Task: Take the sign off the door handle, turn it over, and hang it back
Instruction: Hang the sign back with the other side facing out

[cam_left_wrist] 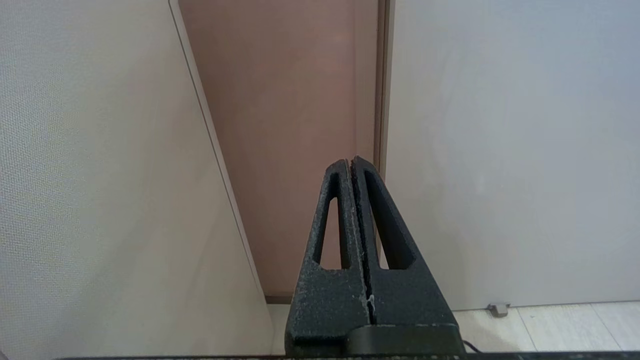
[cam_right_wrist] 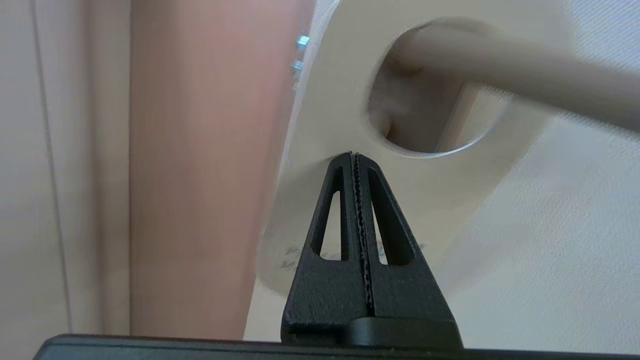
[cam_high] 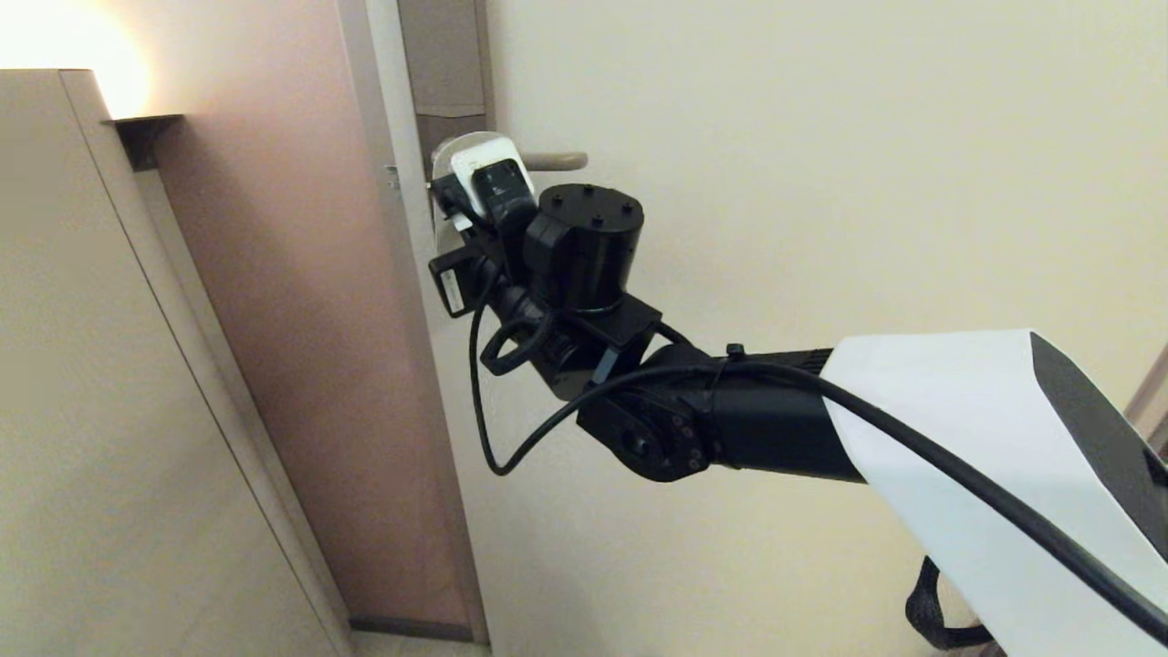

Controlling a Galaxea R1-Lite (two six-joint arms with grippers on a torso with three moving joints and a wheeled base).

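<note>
The right pincer [cam_right_wrist: 356, 156] is closed, empty, in front of the white-faced sign [cam_right_wrist: 320, 125] just below its hole, with that hole ringed around the handle [cam_right_wrist: 525, 65]; the left pincer [cam_left_wrist: 351, 162] sits closed, well away.

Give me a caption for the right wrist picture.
Right tool, shut, nearing the white sign hanging on the door handle.

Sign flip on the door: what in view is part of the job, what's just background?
Job:
- sign, white side showing, on the lever
- door handle
- right gripper, jaws shut, at the sign

Background:
- left gripper, parked, shut
- door
- brown wall panel
</note>
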